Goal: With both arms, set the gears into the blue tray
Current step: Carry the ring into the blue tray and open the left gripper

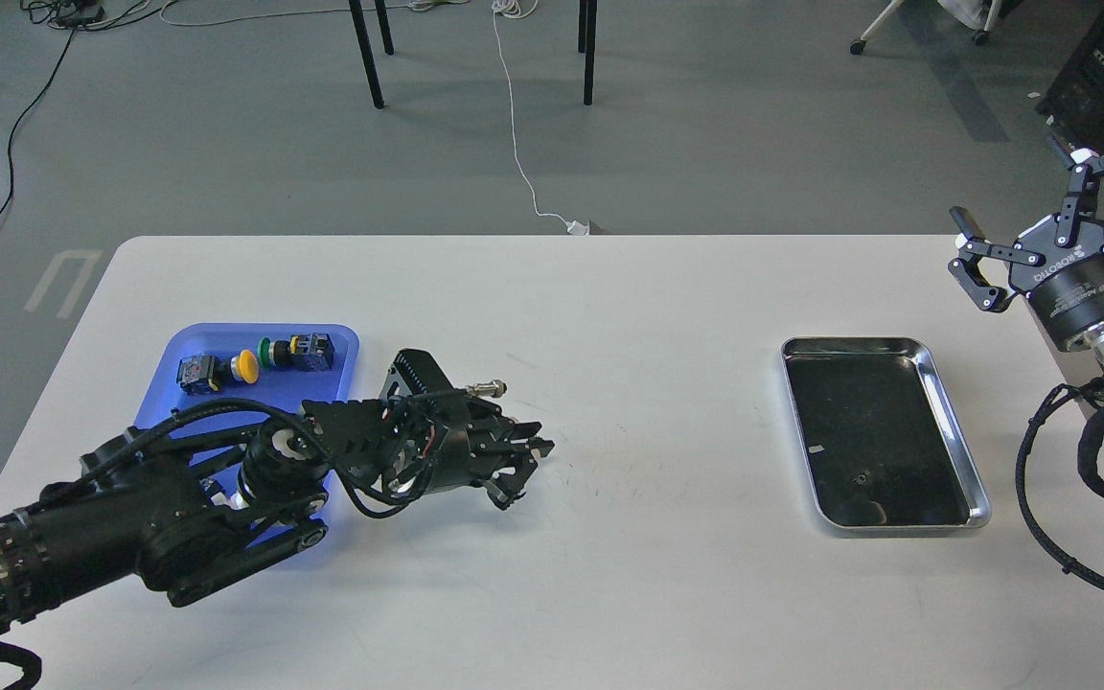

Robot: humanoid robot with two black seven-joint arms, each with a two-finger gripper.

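Observation:
The blue tray (317, 388) lies at the table's left, partly under my left arm. My left gripper (525, 465) hangs low over the table just right of the tray, fingers drawn together on a tiny black gear that barely shows between the tips. Another small gear (861, 476) lies on the black lining of the steel tray (940, 383). My right gripper (1009, 184) is raised beyond the table's right edge, above and right of the steel tray, open and empty.
Two push-button switches, one yellow-capped (218, 370) and one green-capped (298, 352), sit at the far end of the blue tray. Black table legs (367, 53) and a white cable (517, 125) are on the floor behind the table.

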